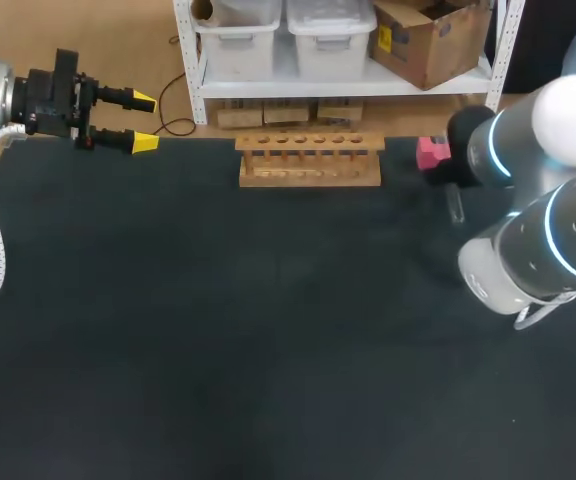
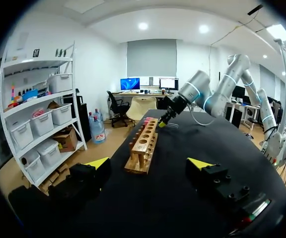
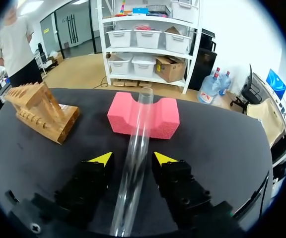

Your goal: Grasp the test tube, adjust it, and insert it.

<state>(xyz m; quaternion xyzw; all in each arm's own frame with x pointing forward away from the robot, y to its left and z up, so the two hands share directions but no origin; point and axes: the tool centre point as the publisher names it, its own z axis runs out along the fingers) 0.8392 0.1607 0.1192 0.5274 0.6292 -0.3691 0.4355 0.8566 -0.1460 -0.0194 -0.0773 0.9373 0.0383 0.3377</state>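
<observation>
Fingers of the right gripper (image 3: 133, 158) stand apart with the test tube (image 3: 139, 124) lying lengthwise between them, seemingly untouched, its far end at the pink foam block (image 3: 165, 118). Left gripper (image 1: 144, 122), also spread, hovers well apart from the wooden rack (image 1: 310, 160).

Left gripper (image 1: 144, 122), right gripper (image 3: 133, 158) — both spread

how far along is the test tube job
Nothing finished. The test tube lies on the pink foam block, between the open right fingers, not gripped yet. Grasping, adjusting and inserting into the wooden rack, whose holes look empty, remain. The left fingers are open and empty.
</observation>
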